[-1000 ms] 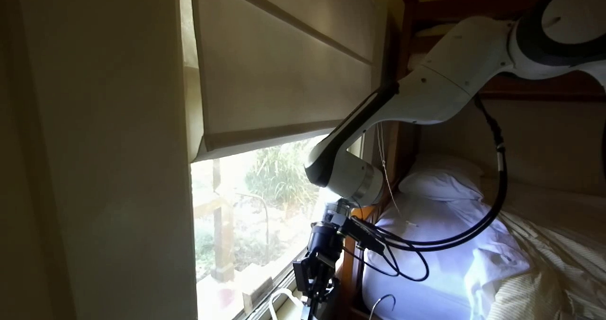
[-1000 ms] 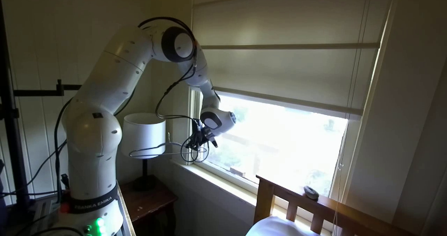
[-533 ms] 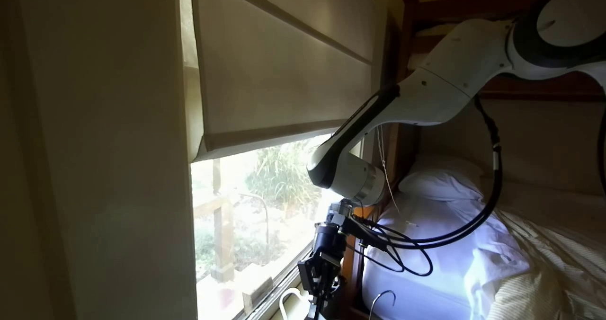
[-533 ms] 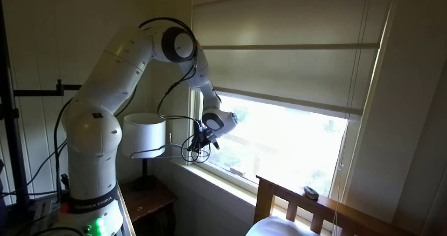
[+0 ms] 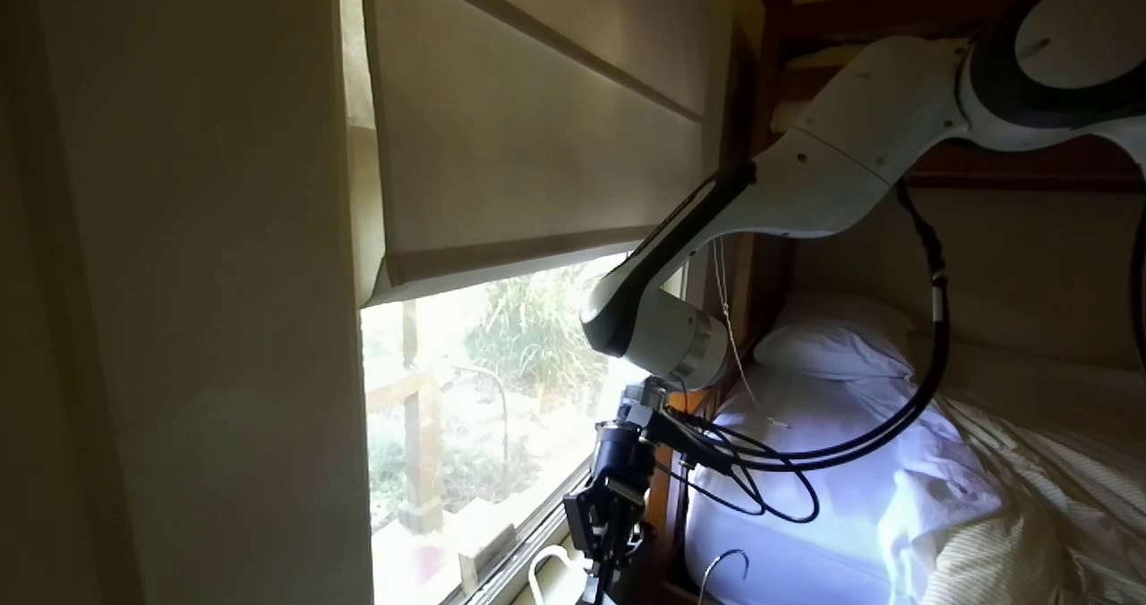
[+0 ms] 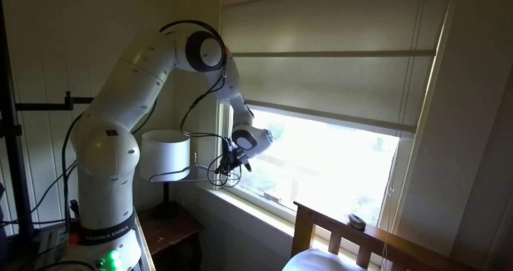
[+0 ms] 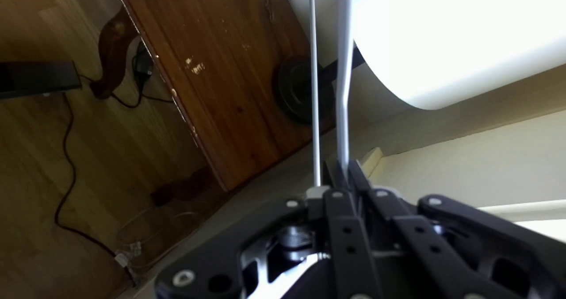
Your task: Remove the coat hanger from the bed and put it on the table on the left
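In an exterior view, the robot arm (image 6: 108, 158) stands at the near left, the small wooden side table (image 6: 172, 231) just to its right, with the table lamp (image 6: 165, 154) on it. The coat hanger (image 7: 344, 64) sits between the fingers (image 7: 339, 210) and reaches left, passing before the table lamp. Right of the table lamp is the window (image 6: 320, 162), its upper part behind the blind (image 6: 320, 82) in both exterior views, with the sill (image 6: 250, 211) along its foot. The bed (image 6: 303, 229) is at the near right, before the window; in an exterior view, the pillow (image 5: 828, 354) lies at the bed's far left, the blanket (image 5: 1039, 489) nearer and to the right.
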Robot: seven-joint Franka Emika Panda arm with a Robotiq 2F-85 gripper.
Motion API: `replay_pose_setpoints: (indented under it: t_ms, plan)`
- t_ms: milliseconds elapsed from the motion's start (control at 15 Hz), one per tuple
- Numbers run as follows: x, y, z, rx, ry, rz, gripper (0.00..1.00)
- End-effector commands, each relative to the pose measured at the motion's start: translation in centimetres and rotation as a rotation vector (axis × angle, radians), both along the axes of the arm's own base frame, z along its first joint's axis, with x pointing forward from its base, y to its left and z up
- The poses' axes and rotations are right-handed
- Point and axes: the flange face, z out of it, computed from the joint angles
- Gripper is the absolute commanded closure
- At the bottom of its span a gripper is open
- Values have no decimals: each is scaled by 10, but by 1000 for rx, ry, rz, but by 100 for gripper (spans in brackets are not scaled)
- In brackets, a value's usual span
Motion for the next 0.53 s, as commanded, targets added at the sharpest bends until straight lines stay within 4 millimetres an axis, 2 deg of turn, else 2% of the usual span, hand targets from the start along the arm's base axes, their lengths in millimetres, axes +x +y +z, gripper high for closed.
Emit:
replay_pose_setpoints:
  t_ms: [0,200,467]
  plan:
    - [-15,0,-15,-33,81,39,99]
    - [-33,8,-42,-40,137,163,99]
    - [-40,30,-77,-9,152,210,99]
